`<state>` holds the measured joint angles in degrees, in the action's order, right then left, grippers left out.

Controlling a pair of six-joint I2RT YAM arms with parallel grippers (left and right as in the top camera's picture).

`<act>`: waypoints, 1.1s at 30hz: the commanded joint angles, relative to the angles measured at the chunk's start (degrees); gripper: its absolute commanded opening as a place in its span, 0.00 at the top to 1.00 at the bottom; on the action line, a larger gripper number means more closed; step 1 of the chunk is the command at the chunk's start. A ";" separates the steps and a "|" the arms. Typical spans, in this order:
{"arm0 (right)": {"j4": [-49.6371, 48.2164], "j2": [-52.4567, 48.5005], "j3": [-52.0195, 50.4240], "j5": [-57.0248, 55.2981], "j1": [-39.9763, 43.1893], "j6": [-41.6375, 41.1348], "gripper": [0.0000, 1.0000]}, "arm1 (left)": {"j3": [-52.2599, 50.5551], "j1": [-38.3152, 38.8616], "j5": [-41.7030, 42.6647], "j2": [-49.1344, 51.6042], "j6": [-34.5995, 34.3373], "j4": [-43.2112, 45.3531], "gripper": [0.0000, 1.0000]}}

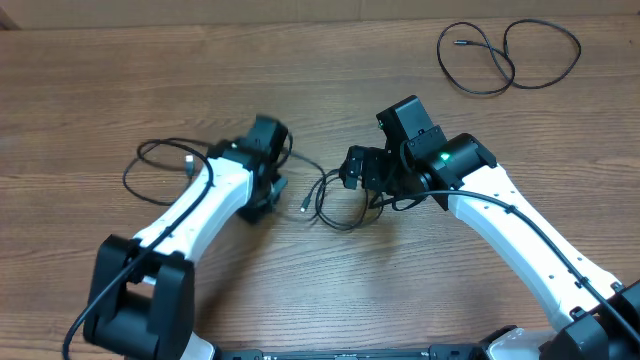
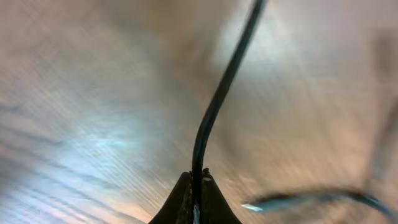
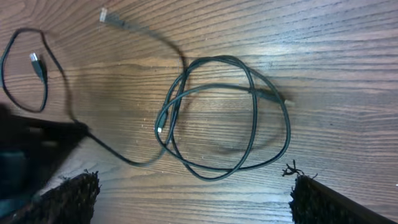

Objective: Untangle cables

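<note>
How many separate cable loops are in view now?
3: far loop top right; left loop at left; centre coil in the middle. Joins between them may be hidden.

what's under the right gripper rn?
A coiled black cable lies flat on the wooden table, directly below the open right gripper. From overhead the gripper covers the coil's upper right part. The wrist view shows the whole coil, with another cable loop to its left.

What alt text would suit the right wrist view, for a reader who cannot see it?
A thin black cable lies in loose overlapping loops on a wooden table. One pale plug end trails to the upper left. The right end effector is open, its fingers at the lower corners.
</note>
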<state>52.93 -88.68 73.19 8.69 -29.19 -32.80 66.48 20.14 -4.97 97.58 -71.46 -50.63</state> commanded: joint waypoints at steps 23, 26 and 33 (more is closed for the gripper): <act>-0.15 -0.17 -0.39 -1.16 0.28 -0.22 0.00 | 12.04 -16.90 -9.16 -8.07 6.32 -3.96 0.96; -0.35 -0.17 -0.39 -1.14 0.28 -0.22 0.00 | 12.00 -17.64 -9.16 -6.45 6.34 -3.52 0.95; 0.46 -0.17 -0.39 -1.14 0.28 -0.20 0.00 | 12.00 -17.62 -8.31 1.03 6.36 -4.35 0.88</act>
<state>53.23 -88.68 73.17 8.51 -29.17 -32.80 77.73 2.52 -12.67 95.50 -65.63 -54.52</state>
